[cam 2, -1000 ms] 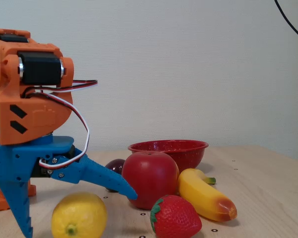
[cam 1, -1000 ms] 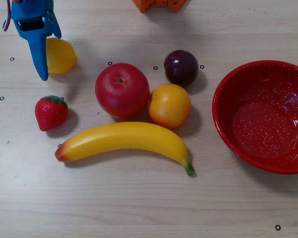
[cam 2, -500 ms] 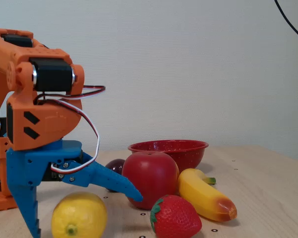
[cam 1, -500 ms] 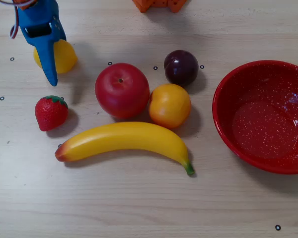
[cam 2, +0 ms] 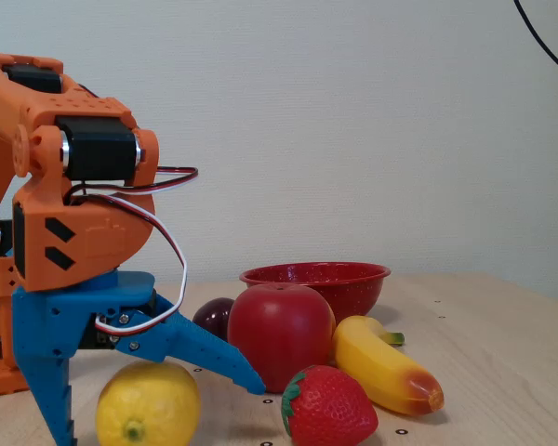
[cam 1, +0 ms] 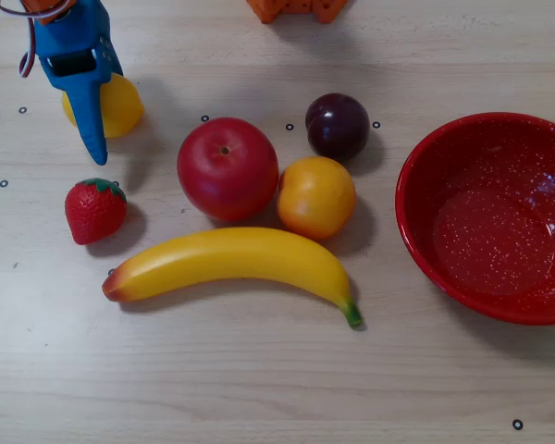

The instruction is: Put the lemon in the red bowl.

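The lemon (cam 1: 122, 106) is small, plain yellow and lies on the table at the upper left of the overhead view, partly covered by my blue gripper (cam 1: 81, 116). In the fixed view the lemon (cam 2: 149, 406) sits between the two blue fingers of my gripper (cam 2: 160, 411), which is open and straddles it; one finger (cam 2: 209, 358) slants out over it to the right. The lemon rests on the table. The red bowl (cam 1: 425, 231), glossy with white speckles, stands empty at the right edge and also shows in the fixed view (cam 2: 353, 279) behind the fruit.
Between lemon and bowl lie a strawberry (cam 1: 94, 210), a red apple (cam 1: 227, 167), an orange-yellow round fruit (cam 1: 315, 196), a dark plum (cam 1: 338, 126) and a long banana (cam 1: 231, 264). The orange arm (cam 2: 65, 204) stands at the left of the fixed view.
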{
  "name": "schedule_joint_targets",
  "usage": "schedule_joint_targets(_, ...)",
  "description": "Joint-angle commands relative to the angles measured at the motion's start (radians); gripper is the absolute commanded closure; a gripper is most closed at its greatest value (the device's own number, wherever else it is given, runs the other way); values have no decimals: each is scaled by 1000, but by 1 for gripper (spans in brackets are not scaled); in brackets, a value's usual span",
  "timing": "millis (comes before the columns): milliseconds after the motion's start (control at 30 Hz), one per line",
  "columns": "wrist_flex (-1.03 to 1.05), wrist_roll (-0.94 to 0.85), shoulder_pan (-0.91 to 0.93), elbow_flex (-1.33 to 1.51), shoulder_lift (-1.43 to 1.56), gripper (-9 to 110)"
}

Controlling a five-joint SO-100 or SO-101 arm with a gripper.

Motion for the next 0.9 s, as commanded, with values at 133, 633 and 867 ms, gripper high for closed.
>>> schedule_joint_targets(133,-17,-32,29,-17,63,44)
schedule_joint_targets(633,-17,-40,17,11,91,53)
schedule_joint_targets(867,-29,-41,9,29,103,57)
